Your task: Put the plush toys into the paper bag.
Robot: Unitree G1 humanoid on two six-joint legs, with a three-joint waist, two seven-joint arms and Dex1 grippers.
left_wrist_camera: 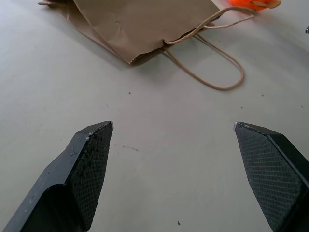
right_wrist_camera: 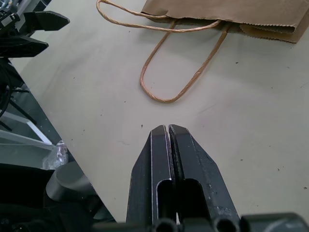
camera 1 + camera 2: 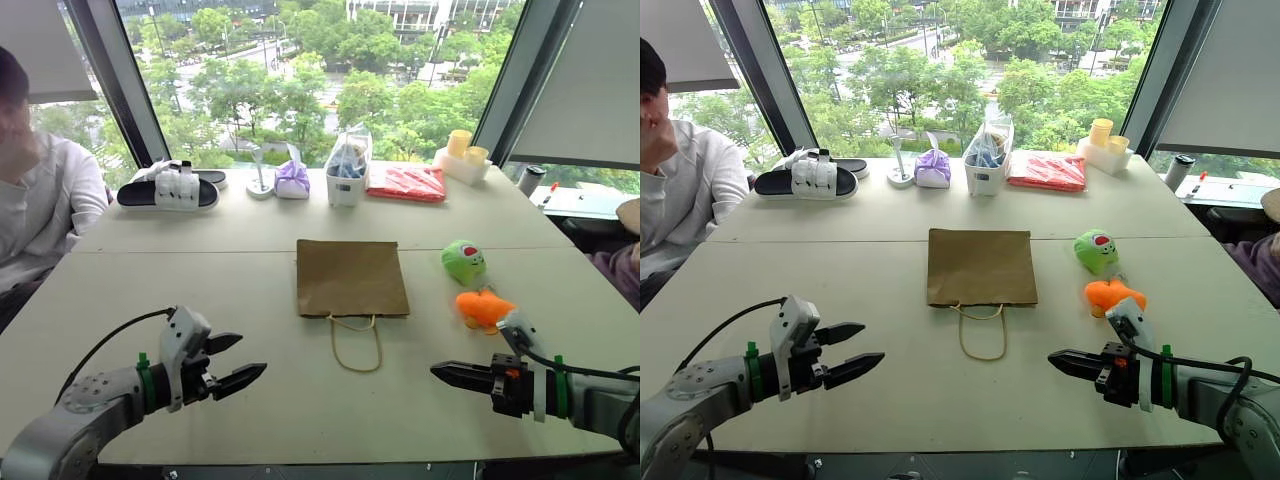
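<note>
Mid-bench, the paper bag (image 3: pixel 352 277) lies flat, its mouth toward the near edge; the green toy (image 3: pixel 463 261) and orange toy (image 3: pixel 482 307) sit toward the right edge. The left gripper (image 1: pixel 174 128) has its fingers spread wide and empty; the right gripper (image 2: pixel 169 129) is closed and empty. Better to lift the bag's mouth first.

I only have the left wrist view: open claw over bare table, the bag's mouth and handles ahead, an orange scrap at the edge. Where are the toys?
Observer: Both lie to the right of the paper bag: the green plush toy farther away, the orange plush toy nearer the robot.
Operator: Is the right claw holding one?
Observer: No. The right claw is shut on nothing, over the table in front of the orange toy.
Operator: Is the bag standing?
Observer: No, it lies flat, handles toward the robot.
</note>
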